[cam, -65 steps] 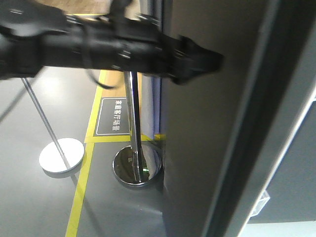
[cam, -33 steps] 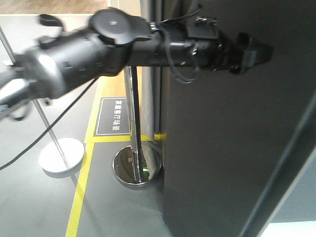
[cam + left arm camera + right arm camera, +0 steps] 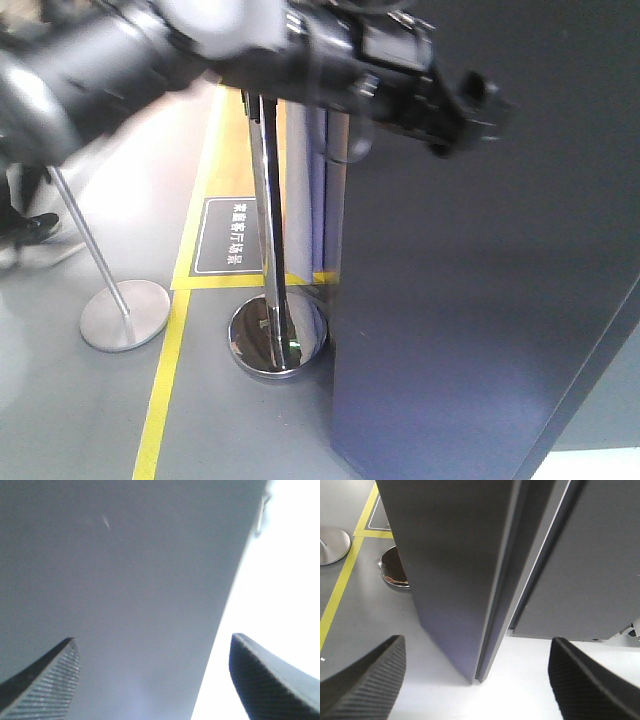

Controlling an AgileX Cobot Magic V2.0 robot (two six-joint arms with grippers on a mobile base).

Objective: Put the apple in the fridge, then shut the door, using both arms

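The door (image 3: 470, 300) stands upright, its long axis vertical, a tall flat slab of matte dark grey with a plain, smooth outer face; in the right wrist view its thin edge (image 3: 492, 605) points toward the camera and a narrow dark gap separates it from the other grey panel (image 3: 590, 565) of the fridge. The apple is not in sight in any view. The left arm (image 3: 200, 50), black and blurred, reaches level across the top of the front view, and the left gripper (image 3: 485, 105) is clear of the door's upper face. In its wrist view its ribbed black fingers (image 3: 45, 680) are spread wide with only the grey door between them. The right gripper (image 3: 475, 680) also has its ribbed fingers wide apart, holding nothing, above a pale floor (image 3: 520, 680). A chrome stanchion (image 3: 270, 250) stands beside yellow floor tape (image 3: 165, 400).
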